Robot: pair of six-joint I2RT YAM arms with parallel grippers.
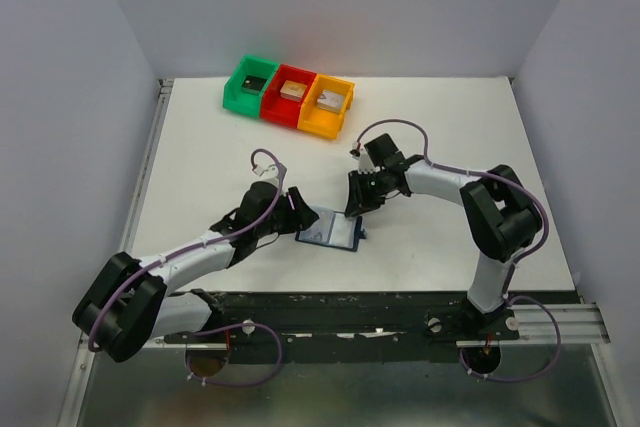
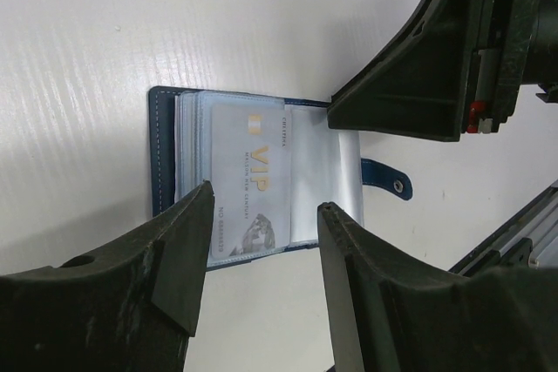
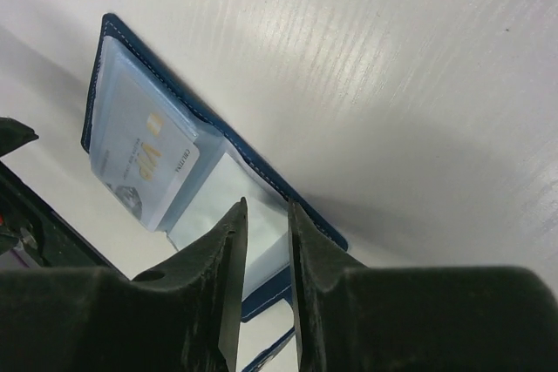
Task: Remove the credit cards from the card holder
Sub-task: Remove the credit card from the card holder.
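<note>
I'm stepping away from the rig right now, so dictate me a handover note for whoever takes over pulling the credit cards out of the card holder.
Left gripper: open, over the card holder, fingers straddling the silver VIP card tucked inside.
Right gripper: jaws narrowly apart at the holder's other page; grip unclear.
Holder lies open on the table between the two grippers.
Done: holder open; no card out in view.
Left: pull out every card.

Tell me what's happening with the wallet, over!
Left end effector open above card holder. Right end effector nearly closed at its edge, grip unclear. VIP card tucked inside. Nothing blocking.
</note>
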